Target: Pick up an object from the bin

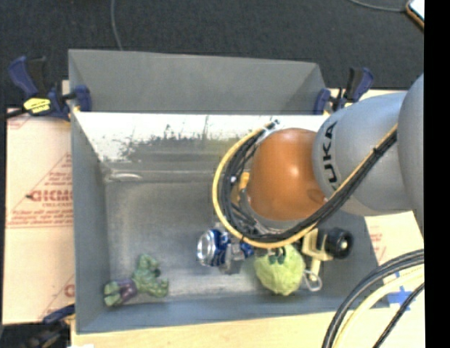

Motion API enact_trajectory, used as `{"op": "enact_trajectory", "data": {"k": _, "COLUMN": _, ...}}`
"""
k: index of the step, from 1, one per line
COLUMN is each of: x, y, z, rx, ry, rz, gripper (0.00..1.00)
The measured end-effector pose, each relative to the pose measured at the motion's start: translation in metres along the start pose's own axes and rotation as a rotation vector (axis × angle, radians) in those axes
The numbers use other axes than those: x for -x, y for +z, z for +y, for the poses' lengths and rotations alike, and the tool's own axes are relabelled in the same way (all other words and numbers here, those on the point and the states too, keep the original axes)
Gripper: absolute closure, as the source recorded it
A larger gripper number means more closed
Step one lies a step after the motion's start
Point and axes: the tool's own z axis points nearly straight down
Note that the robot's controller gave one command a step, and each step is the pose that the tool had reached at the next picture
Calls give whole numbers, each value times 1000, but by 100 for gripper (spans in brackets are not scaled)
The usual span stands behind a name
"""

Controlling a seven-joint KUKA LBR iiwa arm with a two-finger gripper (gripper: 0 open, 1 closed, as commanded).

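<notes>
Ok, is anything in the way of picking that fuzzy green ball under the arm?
Nothing visible lies on the fuzzy green ball. It is crowded, though: a blue and silver thing lies close on its left in the view, a black and cream thing on its right, and the bin's front wall is right beside it.

We see a green toy figure (138, 281) with purple parts in the bin's (196, 85) front left corner, and a fuzzy yellow-green ball (279, 274) well to its right
</notes>
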Motion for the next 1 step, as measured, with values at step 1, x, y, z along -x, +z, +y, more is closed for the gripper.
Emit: {"op": "enact_trajectory", "data": {"k": 1, "x": 1, "y": -18, "z": 0, "rx": -1, "ry": 1, "rz": -4, "gripper": 100}}
